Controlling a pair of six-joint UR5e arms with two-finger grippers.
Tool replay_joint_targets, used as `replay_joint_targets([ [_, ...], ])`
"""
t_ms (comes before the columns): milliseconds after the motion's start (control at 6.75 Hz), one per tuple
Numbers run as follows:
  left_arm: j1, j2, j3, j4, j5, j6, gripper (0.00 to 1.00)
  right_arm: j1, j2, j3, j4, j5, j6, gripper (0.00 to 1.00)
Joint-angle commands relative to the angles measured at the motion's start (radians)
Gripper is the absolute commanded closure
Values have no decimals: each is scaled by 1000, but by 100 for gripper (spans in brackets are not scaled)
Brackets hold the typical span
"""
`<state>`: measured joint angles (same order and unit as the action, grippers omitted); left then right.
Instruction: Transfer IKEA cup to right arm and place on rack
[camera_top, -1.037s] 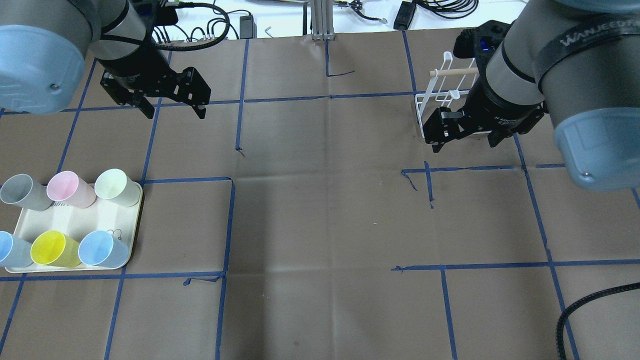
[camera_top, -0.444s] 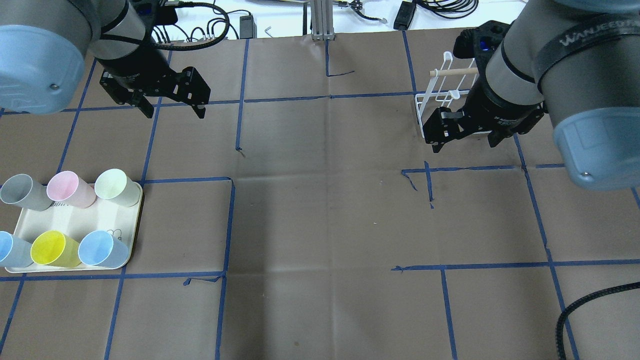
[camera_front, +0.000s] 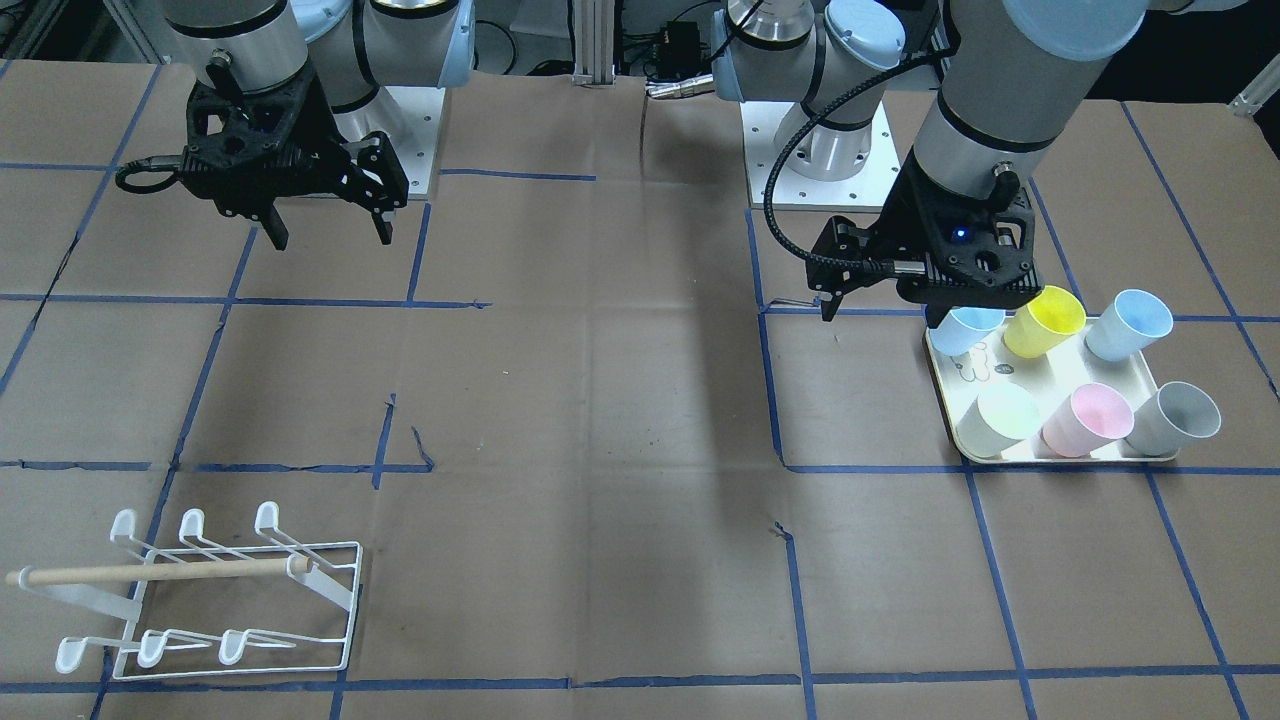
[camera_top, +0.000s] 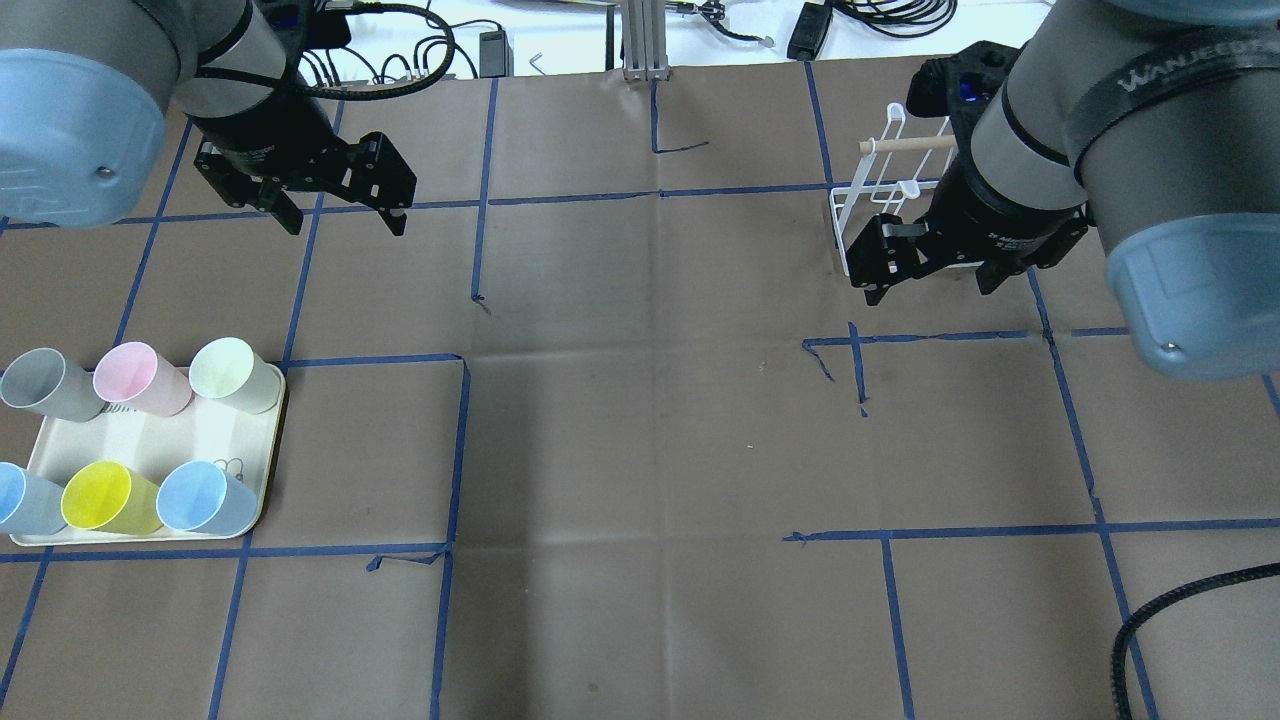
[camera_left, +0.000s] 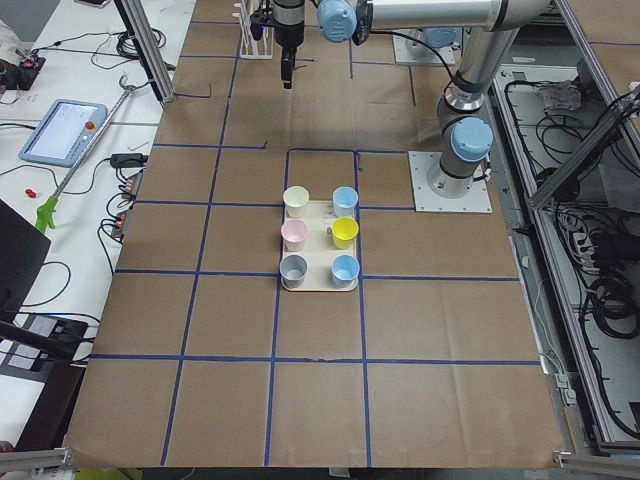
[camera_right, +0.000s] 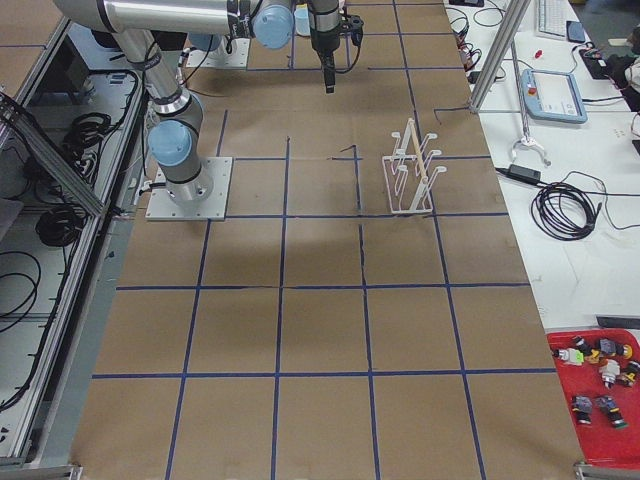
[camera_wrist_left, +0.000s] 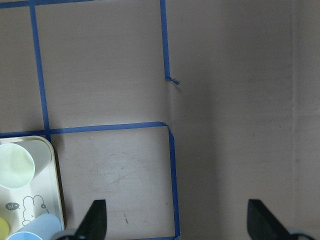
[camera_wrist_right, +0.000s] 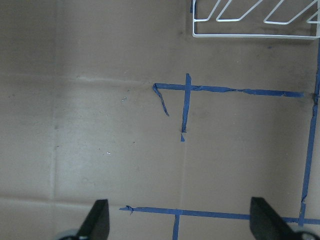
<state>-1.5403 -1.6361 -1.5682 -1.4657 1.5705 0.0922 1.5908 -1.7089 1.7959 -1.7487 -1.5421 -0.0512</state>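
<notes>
Left end effector (camera_top: 345, 222), fingers apart and empty, hangs high over the tabletop (camera_top: 640, 450). The six IKEA cups (camera_top: 140, 378) stand upright, mouths up, on a tray (camera_top: 150, 435) below and to its left, toward the tabletop's left edge, with the pale green cup (camera_top: 232, 372) nearest. The right end effector (camera_top: 930, 290), also apart, hovers well away by the rack (camera_top: 900, 146) near the far edge. The way down looks unobstructed.

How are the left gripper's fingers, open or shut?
Open. On the black left gripper, the wrist view shows two fingers far apart, only brown paper between them.
</notes>
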Motion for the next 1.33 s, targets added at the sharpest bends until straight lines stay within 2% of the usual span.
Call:
replay_joint_targets([
  [0, 88, -2, -3, 4, -6, 61, 0, 0, 5, 3, 0, -4, 1, 0],
  [444, 265, 2, -53, 7, -7, 258, 1, 0, 11, -1, 0, -6, 1, 0],
  [741, 353, -20, -90, 68, -14, 352, 1, 0, 12, 0, 0, -4, 1, 0],
  [1185, 368, -97, -240, 334, -15, 360, 1, 0, 15, 0, 0, -3, 1, 0],
])
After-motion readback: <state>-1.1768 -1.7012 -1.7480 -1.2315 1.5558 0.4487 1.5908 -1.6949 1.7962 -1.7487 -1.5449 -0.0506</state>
